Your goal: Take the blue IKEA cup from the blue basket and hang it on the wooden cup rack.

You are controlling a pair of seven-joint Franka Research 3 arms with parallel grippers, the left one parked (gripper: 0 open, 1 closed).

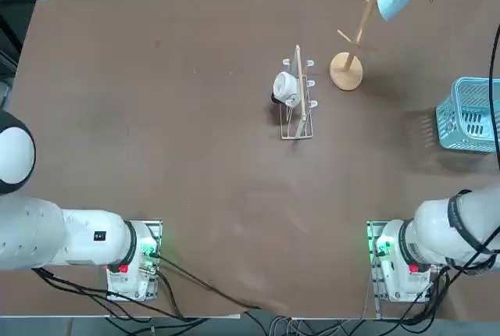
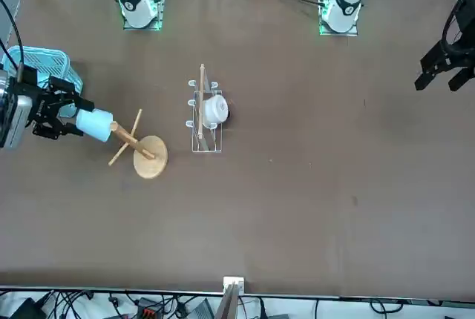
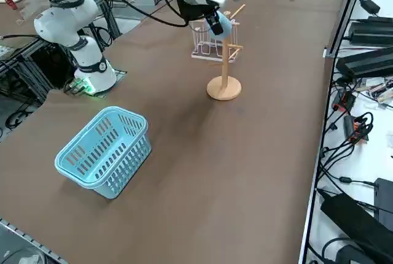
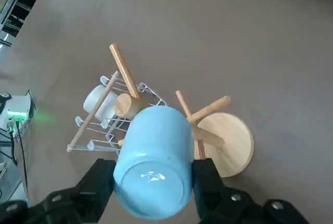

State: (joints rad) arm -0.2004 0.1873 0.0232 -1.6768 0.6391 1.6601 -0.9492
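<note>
Entries run left to right across the front view.

1. Blue basket — sitting at the far left edge of the frame on the brown surface, partly hidden behind the arm. The right side view shows nothing lying inside it.

2. Right end effector — hovering at the left edge, mid-height. In the wrist view its two dark fingers are flanking the cup's closed end on both sides. They are pinching the cup.

3. Blue IKEA cup — lying tilted just right of the end effector, its mouth facing the rack's top. The wrist view shows the cup's base turned toward the camera and its mouth turned toward an upper peg, beside the top of the pole.

4. Wooden cup rack — standing left of centre, round base flat on the surface, other pegs bare.

5. White wire rack — standing near the rack, toward the centre, carrying a white mug; no part of the task.

Step in hand: by judgement, hanging the cup on the rack, at the point of release. Next move is calling for spreading the fingers fully, then backing away along the cup's axis without dragging the cup off or tipping the light rack.
</note>
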